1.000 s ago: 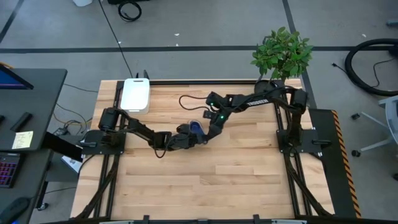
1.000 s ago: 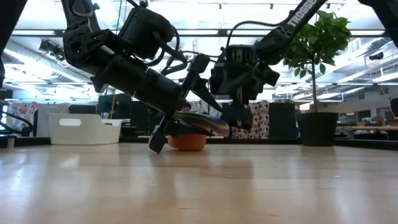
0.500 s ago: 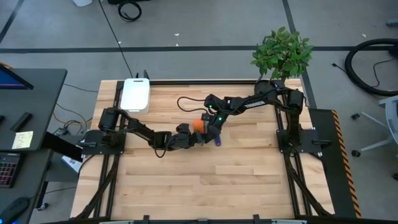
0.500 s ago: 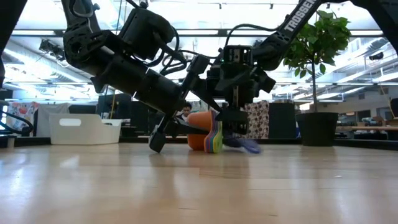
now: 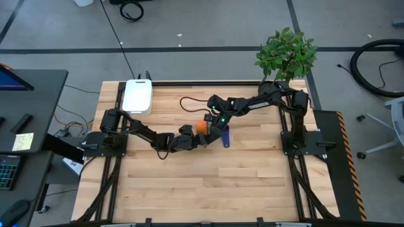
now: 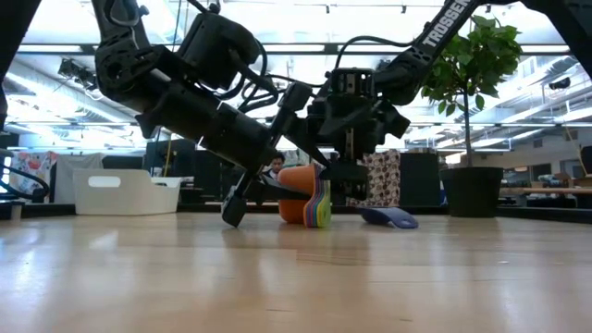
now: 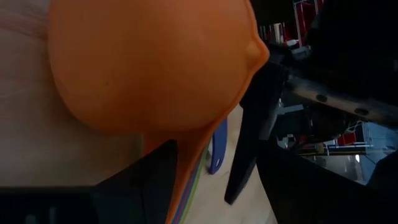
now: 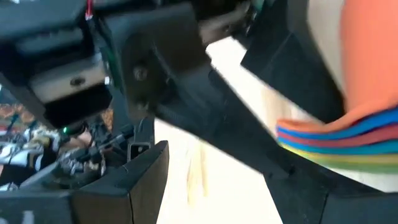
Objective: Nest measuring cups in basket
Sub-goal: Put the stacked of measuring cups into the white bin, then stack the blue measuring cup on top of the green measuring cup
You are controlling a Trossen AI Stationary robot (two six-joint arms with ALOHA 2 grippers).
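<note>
We see both arms meeting near the middle of the table (image 5: 189, 189). The left gripper (image 5: 192, 137) is part open around the handles of a nested stack of cups (image 6: 310, 197), which stands tipped on its side with the orange cup (image 5: 201, 127) on the outside and coloured rims layered behind it. The right gripper (image 5: 216, 129) hangs just beside the stack, on the side away from the left arm; its fingers are part open.

A dark blue cup (image 5: 225, 136) lies alone on the wood just beside the stack, apart from it and free of both grippers. In the low view it rests flat on the tabletop (image 6: 390, 217).

The white basket (image 5: 137, 96) sits at the far left corner of the table, well apart from the cups, with the left arm's links stretched between it and the stack. A potted plant (image 5: 286, 52) stands at the far right corner, behind the right arm's base.
</note>
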